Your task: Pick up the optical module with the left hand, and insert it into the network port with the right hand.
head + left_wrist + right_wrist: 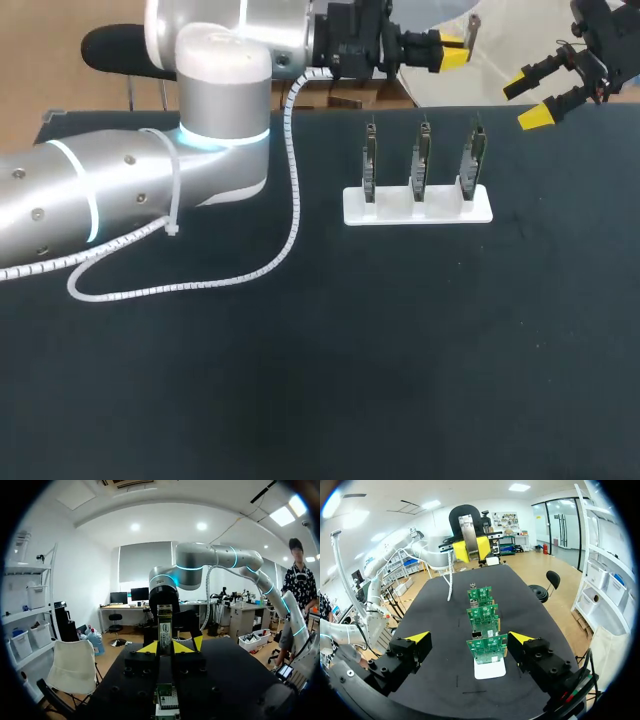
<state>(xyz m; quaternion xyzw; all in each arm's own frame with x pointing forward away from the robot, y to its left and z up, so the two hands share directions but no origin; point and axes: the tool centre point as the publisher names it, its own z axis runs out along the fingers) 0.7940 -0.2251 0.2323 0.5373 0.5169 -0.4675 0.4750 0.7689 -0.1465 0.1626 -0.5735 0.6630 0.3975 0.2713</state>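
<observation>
Left gripper (452, 50) clamped on the optical module (470, 30), above the table's (400, 350) far edge; right gripper (527, 100) apart, empty. Risk: handover regrasp skews the module, jamming insertion at the boards (420, 165)

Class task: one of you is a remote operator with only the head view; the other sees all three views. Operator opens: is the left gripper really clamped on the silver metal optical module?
Observer: Yes. The left wrist view shows the left gripper pressing the silver metal optical module from both sides.
Operator: How do the boards lie from the right gripper?
Observer: In the right wrist view, the three green circuit boards in their white holder stand one behind another, straight ahead of the open right gripper.
</observation>
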